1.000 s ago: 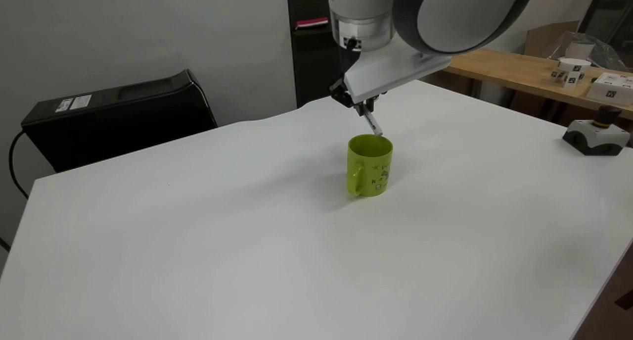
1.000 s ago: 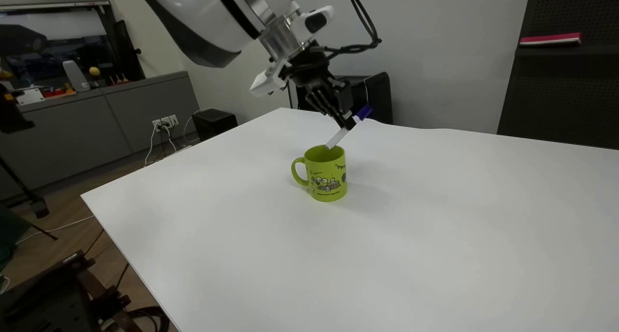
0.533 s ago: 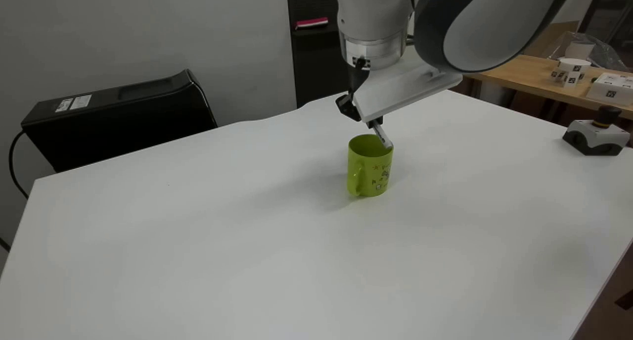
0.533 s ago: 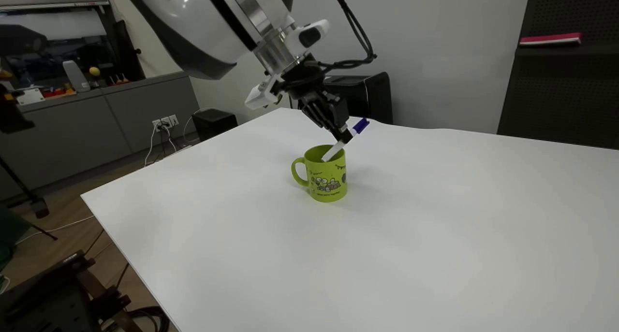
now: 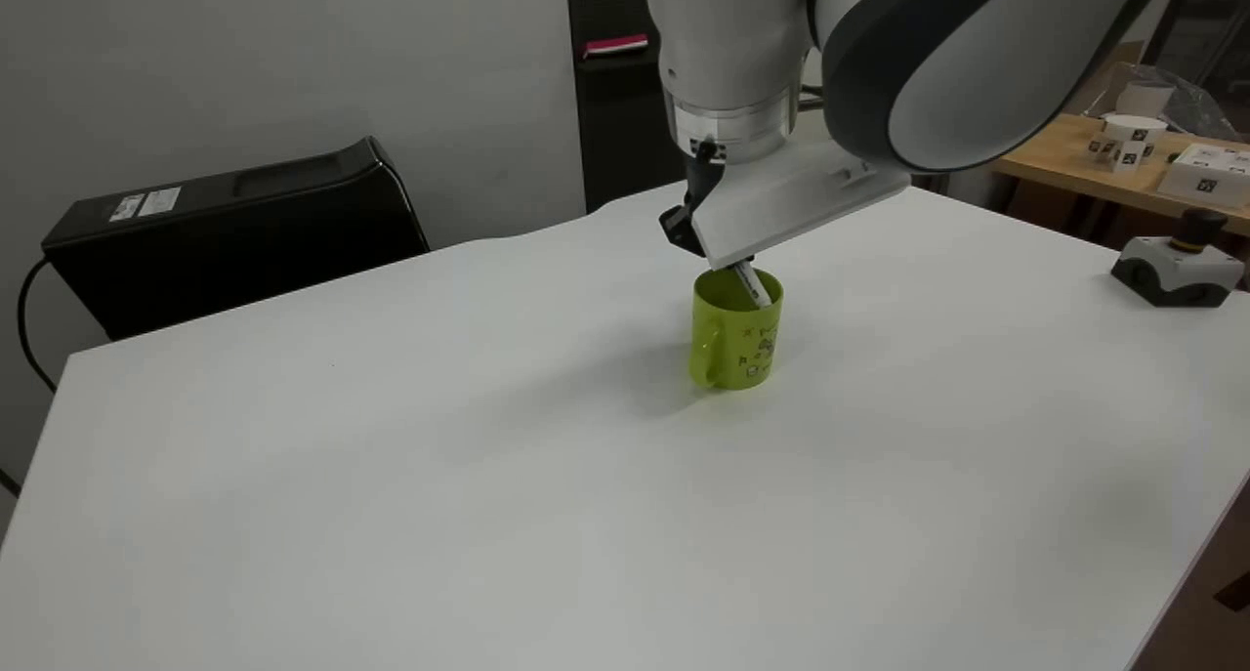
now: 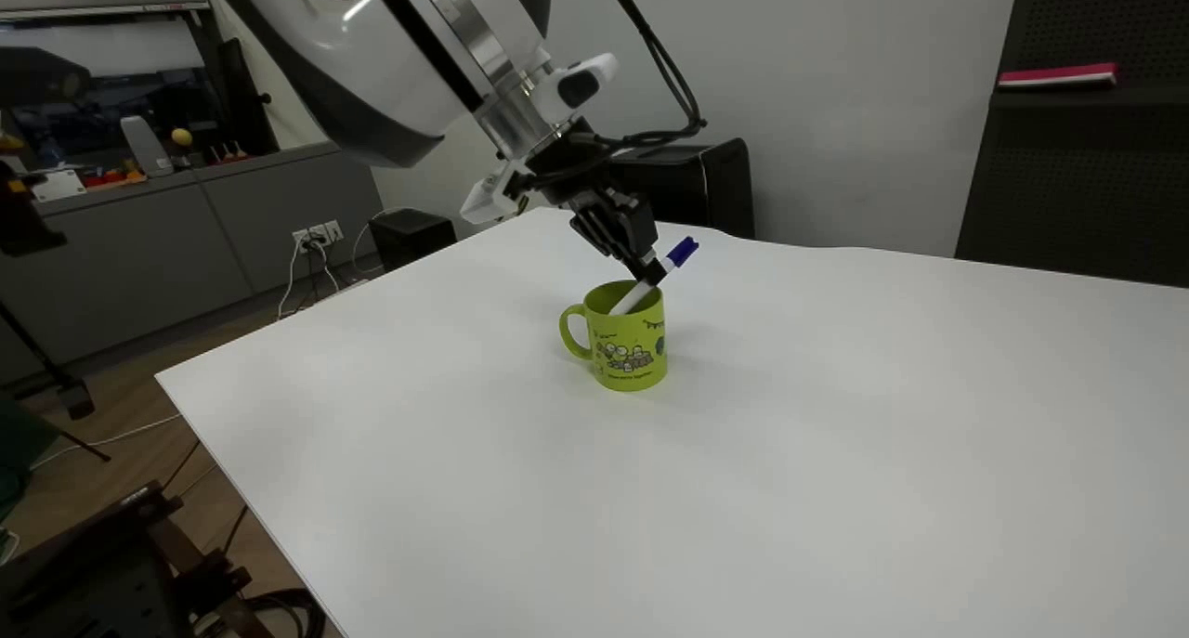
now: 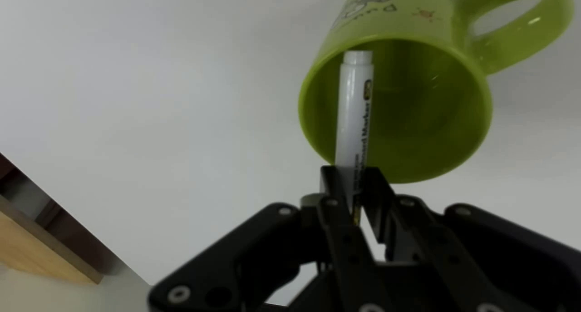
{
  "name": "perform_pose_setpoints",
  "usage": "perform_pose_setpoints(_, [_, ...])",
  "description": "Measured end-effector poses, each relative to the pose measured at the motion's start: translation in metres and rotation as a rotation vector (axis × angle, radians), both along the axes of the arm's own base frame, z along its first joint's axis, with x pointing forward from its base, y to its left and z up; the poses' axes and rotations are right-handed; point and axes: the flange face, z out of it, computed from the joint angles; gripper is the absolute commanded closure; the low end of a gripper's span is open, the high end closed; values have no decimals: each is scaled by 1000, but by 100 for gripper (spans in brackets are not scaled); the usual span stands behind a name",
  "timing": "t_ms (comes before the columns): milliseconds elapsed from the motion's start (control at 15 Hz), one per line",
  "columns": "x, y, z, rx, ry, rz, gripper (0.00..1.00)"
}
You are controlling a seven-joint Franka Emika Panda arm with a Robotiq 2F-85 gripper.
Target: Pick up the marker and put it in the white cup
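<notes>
Clamping the marker (image 7: 355,116), the pincer (image 7: 351,178) holds it tilted, lower end at the mouth of the green mug (image 6: 628,341), mid-frame in an exterior view; worktop (image 6: 836,489) extends lower right, edge lower left. Relative to earlier, the pincer sits lower.

Gripper (image 6: 656,272) and marker (image 7: 355,116) crowd the green mug (image 6: 630,352)! In an exterior view, wide room runs from there to the desk's (image 5: 342,476) left edge.
</notes>
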Motion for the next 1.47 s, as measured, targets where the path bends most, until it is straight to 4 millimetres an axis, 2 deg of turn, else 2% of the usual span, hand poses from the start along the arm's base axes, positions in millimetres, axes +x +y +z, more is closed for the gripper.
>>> perform_pose_setpoints(533, [-6, 3, -13, -47, -56, -14, 96])
perform_pose_setpoints(867, [-11, 15, -17, -42, -45, 2, 96])
perform_pose_setpoints(933, [-11, 15, -17, -42, -45, 2, 89])
perform_pose_setpoints(1000, [-11, 15, -17, -42, -45, 1, 57])
perform_pose_setpoints(1067, [-10, 15, -17, -42, -45, 0, 56])
perform_pose_setpoints(1200, [-10, 13, -17, -42, -45, -6, 45])
perform_pose_setpoints(1467, [-9, 7, -17, -45, -45, -23, 17])
